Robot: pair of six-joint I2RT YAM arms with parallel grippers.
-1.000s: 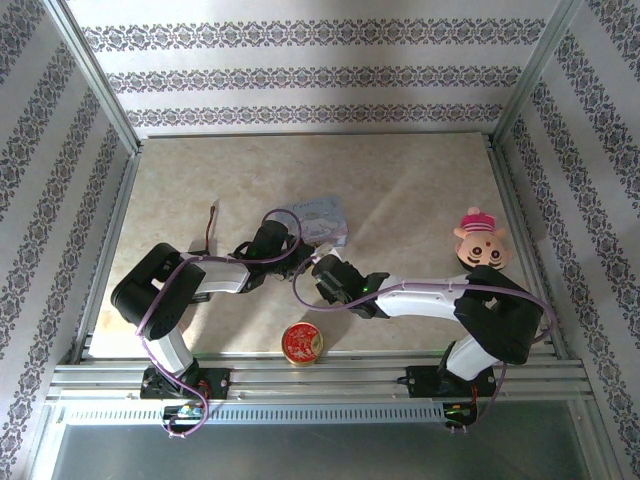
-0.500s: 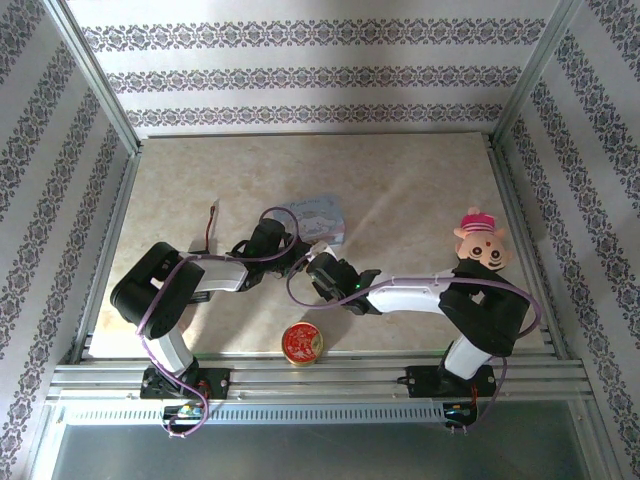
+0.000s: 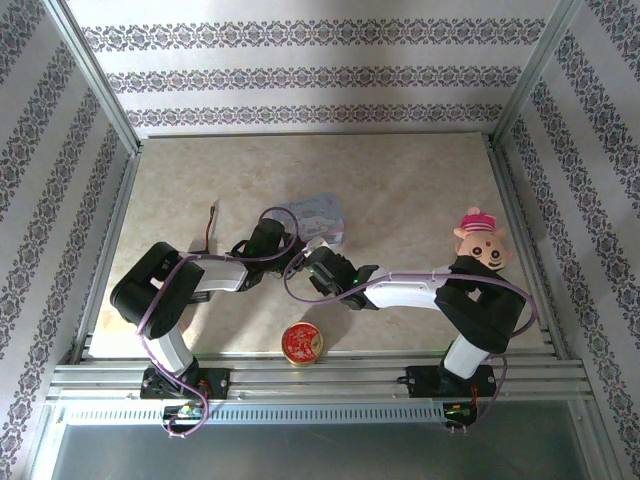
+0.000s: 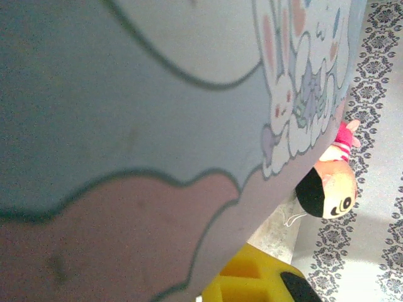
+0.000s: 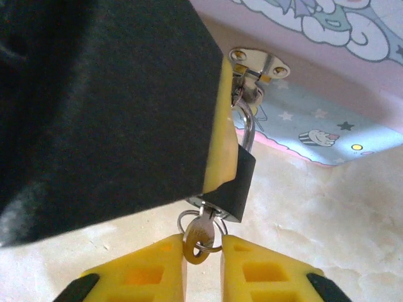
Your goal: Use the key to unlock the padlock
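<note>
right hand (image 5: 202,251): closing around small brassy metal key (image 5: 198,236), tiny black padlock (image 5: 236,182) just above it
left hand (image 3: 290,248): pressed together, touching padlock's side
tip: twist straight, don't yank sideways lol

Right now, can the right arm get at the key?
Likely yes: the right gripper brackets the key under the padlock, nothing between. The left gripper presses against the padlock from the side, clear of it.

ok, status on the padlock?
Left pincer shut, pad against padlock. Right pincer closing around key, key in padlock's keyhole. Padlock hanging from hasp on box; pad hides part of shackle.
</note>
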